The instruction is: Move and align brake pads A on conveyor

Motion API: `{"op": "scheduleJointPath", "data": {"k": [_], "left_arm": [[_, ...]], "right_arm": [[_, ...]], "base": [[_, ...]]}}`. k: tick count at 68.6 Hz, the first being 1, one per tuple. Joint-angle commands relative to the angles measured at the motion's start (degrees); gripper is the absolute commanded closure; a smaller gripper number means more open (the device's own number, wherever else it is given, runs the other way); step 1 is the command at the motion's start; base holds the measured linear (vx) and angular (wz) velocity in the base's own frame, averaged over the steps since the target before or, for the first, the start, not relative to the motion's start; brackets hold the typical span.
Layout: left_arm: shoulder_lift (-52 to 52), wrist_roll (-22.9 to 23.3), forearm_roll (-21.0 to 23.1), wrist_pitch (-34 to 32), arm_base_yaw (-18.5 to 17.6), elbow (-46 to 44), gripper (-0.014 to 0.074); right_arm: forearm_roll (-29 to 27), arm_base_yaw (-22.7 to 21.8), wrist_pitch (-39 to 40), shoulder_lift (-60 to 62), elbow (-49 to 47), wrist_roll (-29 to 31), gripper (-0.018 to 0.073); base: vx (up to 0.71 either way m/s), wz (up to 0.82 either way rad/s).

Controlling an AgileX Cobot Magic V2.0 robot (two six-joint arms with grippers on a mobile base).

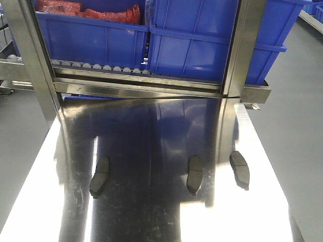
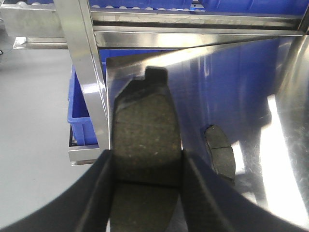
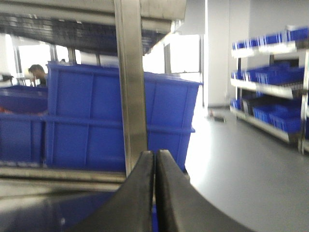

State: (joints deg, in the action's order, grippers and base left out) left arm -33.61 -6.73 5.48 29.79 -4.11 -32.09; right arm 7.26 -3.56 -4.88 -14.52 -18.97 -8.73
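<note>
Three brake pads A lie flat on the shiny steel table in the front view: one at the left (image 1: 99, 176), one right of centre (image 1: 195, 174) and one further right (image 1: 239, 169). Neither gripper shows in that view. In the left wrist view my left gripper (image 2: 147, 162) is shut on another dark grey pad (image 2: 145, 125), its fingers pressing the pad's two long edges near the middle groove. To its right a pad (image 2: 219, 152) lies on the steel. My right gripper (image 3: 155, 154) is shut with nothing in it, up at the height of the bins. The conveyor is at the table's far end.
A steel rack frame (image 1: 151, 88) crosses the table's far end, with upright posts (image 1: 242, 45) and blue bins (image 1: 202, 45) on rollers behind it. One post (image 3: 130, 82) stands right in front of my right gripper. Grey floor (image 1: 298, 141) flanks the table; shelving (image 3: 270, 77) stands far right.
</note>
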Motion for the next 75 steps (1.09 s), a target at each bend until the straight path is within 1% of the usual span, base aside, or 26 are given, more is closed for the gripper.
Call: {"op": "scheduleJointPath", "data": {"k": [1,6,14,20,24,30,40,51,54,62,75], "left_arm": [[0.14,0.25,0.69,-5.63,-0.42,-1.66,0.0603],[0.14,0.25,0.69,-5.63,-0.42,-1.66,0.0603],[0.14,0.25,0.69,-5.63,-0.42,-1.66,0.0603],[0.14,0.25,0.69,-5.63,-0.42,-1.66,0.0603],[0.14,0.25,0.69,-5.63,-0.42,-1.66,0.0603],[0.14,0.25,0.69,-5.63,-0.42,-1.66,0.0603],[0.14,0.25,0.69,-5.63,-0.42,-1.66,0.0603],[0.14,0.25,0.69,-5.63,-0.42,-1.66,0.0603],[0.14,0.25,0.69,-5.63,-0.42,-1.66,0.0603],[0.14,0.25,0.69,-5.63,-0.42,-1.66,0.0603],[0.14,0.25,0.69,-5.63,-0.42,-1.66,0.0603]], "right_arm": [[0.66,-0.41,-2.39,-7.76,-6.92,0.51,0.0571],[0.59,-0.41,-7.00,-13.08,-10.49,0.57,0.0571],[0.59,-0.41,-17.68,-21.05,-15.87,1.69,0.0571],[-0.75,-0.41,-25.94,-25.18,-18.89,2.87,0.0571],[-1.46,-0.41,-29.38,-27.43,-19.81,2.87,0.0571],[-0.45,-0.41,-30.53,-29.26,-19.60,2.87,0.0571],[-0.78,-0.41,-29.74,-30.21,-19.72,1.82,0.0568],[-0.91,-0.41,-32.88,-30.21,-21.05,2.06,0.0540],[-1.19,-0.34,-33.64,-30.21,-21.66,2.62,0.0517],[-2.55,-0.34,-34.70,-30.21,-23.05,3.11,0.0406],[-3.38,-0.28,-35.02,-30.56,-23.54,3.11,0.0151]], "base": [[0.00,0.00],[0.00,0.00],[0.00,0.00],[0.00,0.00],[0.00,0.00],[0.00,0.00],[0.00,0.00],[0.00,0.00],[0.00,0.00],[0.00,0.00],[0.00,0.00]]}}
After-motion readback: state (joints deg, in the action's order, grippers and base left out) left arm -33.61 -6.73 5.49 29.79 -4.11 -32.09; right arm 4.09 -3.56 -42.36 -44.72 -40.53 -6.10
